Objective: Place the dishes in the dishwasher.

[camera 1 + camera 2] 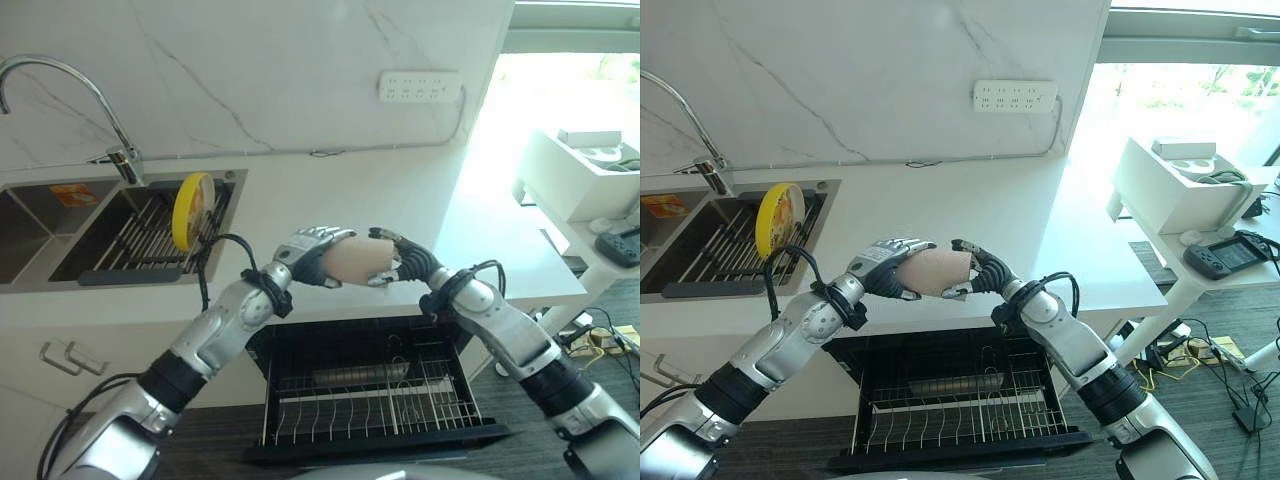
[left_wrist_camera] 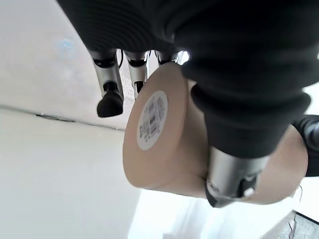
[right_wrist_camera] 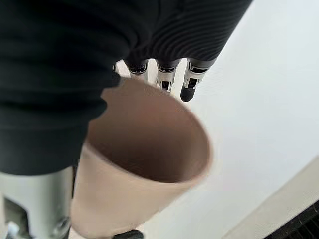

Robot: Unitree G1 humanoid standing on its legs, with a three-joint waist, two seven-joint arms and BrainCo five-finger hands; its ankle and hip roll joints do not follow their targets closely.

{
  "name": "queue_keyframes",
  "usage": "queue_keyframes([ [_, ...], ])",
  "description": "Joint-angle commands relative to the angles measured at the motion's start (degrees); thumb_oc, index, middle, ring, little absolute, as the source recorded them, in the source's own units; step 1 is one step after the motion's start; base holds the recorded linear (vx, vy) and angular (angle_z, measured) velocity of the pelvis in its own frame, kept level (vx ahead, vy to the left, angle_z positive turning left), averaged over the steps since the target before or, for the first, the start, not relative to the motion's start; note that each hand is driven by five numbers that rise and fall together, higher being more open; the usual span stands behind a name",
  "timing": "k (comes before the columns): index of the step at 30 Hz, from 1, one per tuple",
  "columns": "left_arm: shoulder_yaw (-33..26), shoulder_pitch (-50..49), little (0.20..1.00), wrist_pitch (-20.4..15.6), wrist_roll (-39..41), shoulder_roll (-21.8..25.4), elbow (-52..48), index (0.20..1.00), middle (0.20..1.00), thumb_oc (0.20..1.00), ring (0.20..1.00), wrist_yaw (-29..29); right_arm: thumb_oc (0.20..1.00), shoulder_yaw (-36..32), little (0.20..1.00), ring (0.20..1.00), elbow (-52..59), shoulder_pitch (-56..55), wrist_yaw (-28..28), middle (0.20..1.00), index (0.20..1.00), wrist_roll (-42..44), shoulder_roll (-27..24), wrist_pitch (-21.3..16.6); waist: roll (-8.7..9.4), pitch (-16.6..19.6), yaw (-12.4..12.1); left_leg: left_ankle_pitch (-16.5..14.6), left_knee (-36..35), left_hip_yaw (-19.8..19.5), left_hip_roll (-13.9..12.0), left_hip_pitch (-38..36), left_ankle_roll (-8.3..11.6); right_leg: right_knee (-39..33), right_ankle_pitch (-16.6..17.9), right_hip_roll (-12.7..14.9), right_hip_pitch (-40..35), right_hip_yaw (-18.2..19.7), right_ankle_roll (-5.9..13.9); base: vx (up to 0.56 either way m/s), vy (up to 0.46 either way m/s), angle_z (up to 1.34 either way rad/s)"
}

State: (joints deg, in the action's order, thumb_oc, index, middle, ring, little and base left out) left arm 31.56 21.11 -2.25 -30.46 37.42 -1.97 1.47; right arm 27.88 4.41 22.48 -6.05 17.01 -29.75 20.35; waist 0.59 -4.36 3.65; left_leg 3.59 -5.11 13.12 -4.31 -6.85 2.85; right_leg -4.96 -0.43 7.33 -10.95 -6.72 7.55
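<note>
The left hand (image 1: 312,256) clamps one beige cup (image 1: 357,261), the right hand still open around its other end, above the open dishwasher rack (image 1: 375,395), seemingly mid-handover; next, one releases, the other lowers it.

both arms reach in and meet at the middle, bent at the elbows. the left hand (image 1: 312,256) and the right hand (image 1: 398,262) face each other, the left curled round one end and the right still open at the other end of the same cup (image 1: 355,261), held level in the air between them.
</note>
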Motion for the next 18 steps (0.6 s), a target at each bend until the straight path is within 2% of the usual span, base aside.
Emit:
queue_keyframes([
  [1, 0.3, 8.5, 0.200, -1.3, -0.4, -1.7, 0.0, 0.200, 0.200, 0.200, 0.200, -2.3, 1.000, 2.7, 1.000, 1.000, 1.5, 5.7, -0.1, 1.000, 1.000, 2.1, 2.4, -3.7, 0.25, 0.7, -2.0, -5.4, 2.1, -2.1, -3.8, -2.9, 2.19, 3.2, 0.2, 4.4, 3.4, -3.6, 4.00, 0.00, 0.000, 0.00],
  [14, 0.5, 8.9, 0.200, -1.3, -0.7, -1.9, -0.3, 0.200, 0.200, 0.200, 0.200, -2.4, 1.000, 3.1, 1.000, 1.000, 0.8, 5.8, -0.7, 1.000, 1.000, 3.2, 3.2, -2.8, 0.36, 0.6, -2.1, -5.4, 2.0, -2.0, -3.8, -3.1, 2.19, 3.1, 0.2, 4.5, 3.2, -3.9, 3.99, 0.00, 0.000, 0.00],
  [18, 0.4, 9.0, 0.200, -1.6, -0.7, -1.5, -0.2, 0.200, 0.200, 0.200, 0.200, -2.2, 1.000, 3.2, 1.000, 1.000, 0.4, 5.6, -1.7, 1.000, 1.000, 4.9, 3.0, -1.5, 0.41, 0.7, -2.2, -5.4, 2.0, -1.9, -3.8, -3.0, 2.19, 3.1, 0.2, 4.5, 3.1, -4.1, 3.95, 0.00, 0.000, 0.00],
])
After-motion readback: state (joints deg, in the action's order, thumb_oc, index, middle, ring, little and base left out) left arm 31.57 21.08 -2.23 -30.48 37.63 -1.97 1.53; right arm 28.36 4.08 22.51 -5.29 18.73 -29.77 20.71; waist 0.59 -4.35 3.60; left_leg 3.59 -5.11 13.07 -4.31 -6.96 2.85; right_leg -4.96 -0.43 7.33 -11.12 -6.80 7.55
